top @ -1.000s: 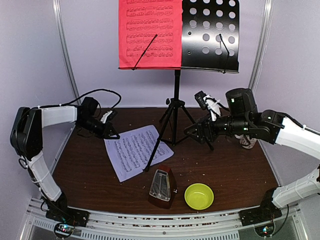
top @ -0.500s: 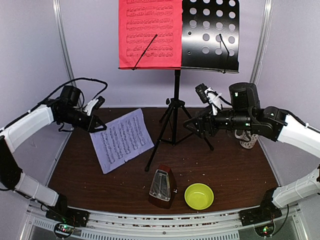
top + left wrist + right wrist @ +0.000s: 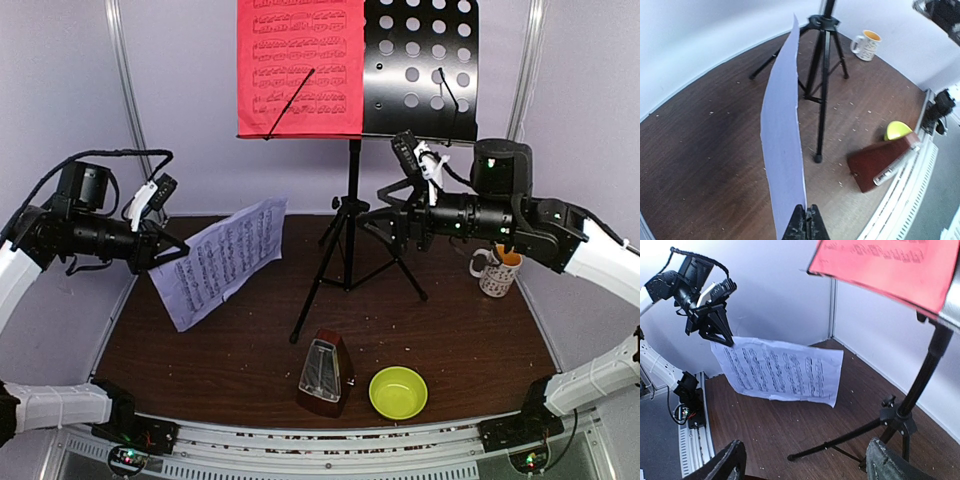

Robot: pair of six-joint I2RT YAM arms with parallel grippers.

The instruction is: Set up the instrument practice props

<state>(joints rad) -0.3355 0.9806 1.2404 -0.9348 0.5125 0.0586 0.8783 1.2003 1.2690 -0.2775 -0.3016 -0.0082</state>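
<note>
Count: 1 stand (image 3: 353,185), 2 sheets, 1 metronome (image 3: 324,375), 1 bowl (image 3: 398,392), 1 mug (image 3: 495,272), 2 grippers.

Sheets:
- red sheet (image 3: 300,65) is on the left half of the stand's desk, upright. One wire clip (image 3: 290,103) lies across it.
- white sheet (image 3: 220,260) is in the air over the left side of the table (image 3: 480,350), left of the stand. In the right wrist view it hangs clear of the wood, print facing the right arm.

The right half of the desk is bare, perforated black metal, with a second clip (image 3: 447,100) on it.

left gripper (image 3: 180,250): clenched on one edge of the white sheet. The left wrist view shows the paper edge-on, running away from the closed tips.

right gripper (image 3: 388,215): released and holding nothing. Both fingers (image 3: 732,460) are spread wide, in the air just right of the stand's pole and below the bare half of the desk.

Stand: upright at back centre, tripod legs splayed on the table.
Metronome: upright at front centre, near the closest tripod foot and just left of the bowl.
Bowl: front, right of centre.
Mug: back right, behind the right arm's forearm.

In the way: the pole and tripod legs stand between the white sheet and the desk's bare half. The right arm sits under that half's lower edge.
</note>
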